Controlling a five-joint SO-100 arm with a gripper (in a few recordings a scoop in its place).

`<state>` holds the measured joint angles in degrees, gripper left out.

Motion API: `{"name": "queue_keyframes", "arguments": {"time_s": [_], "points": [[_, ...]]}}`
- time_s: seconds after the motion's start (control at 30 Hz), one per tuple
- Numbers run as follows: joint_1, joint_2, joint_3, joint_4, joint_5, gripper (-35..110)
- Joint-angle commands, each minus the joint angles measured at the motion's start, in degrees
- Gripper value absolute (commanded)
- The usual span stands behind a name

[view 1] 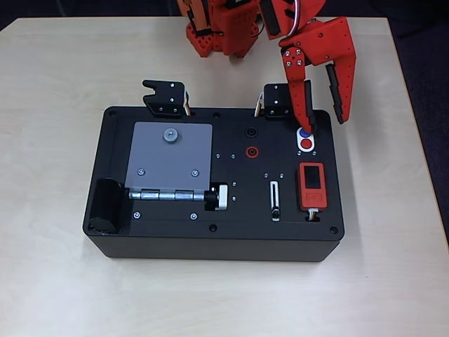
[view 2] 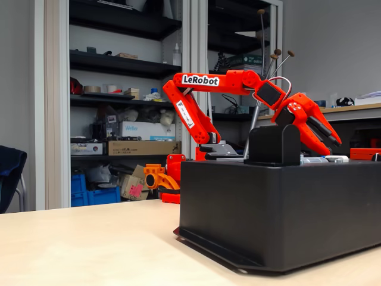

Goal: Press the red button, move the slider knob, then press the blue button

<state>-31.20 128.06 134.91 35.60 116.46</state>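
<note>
Right now black box (view 1: 175, 239) is sitting mid-table (view 1: 56, 295), orange gripper (view 1: 325, 126) hanging over its upper right with jaws spread wide, one fingertip (view 1: 306, 128) resting at blue button (view 1: 304, 135); red button (view 1: 307, 144) lying just below it, slider knob (view 1: 275, 210) low in its slot, lower centre-right
</note>
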Motion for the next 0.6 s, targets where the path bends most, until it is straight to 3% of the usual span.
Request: {"name": "queue_keyframes", "arguments": {"time_s": [0.0,0.57], "points": [[-0.1,1.1,1.1,-0.4,1.5,16],[0.1,1.8,0.2,1.3,1.2,16]]}}
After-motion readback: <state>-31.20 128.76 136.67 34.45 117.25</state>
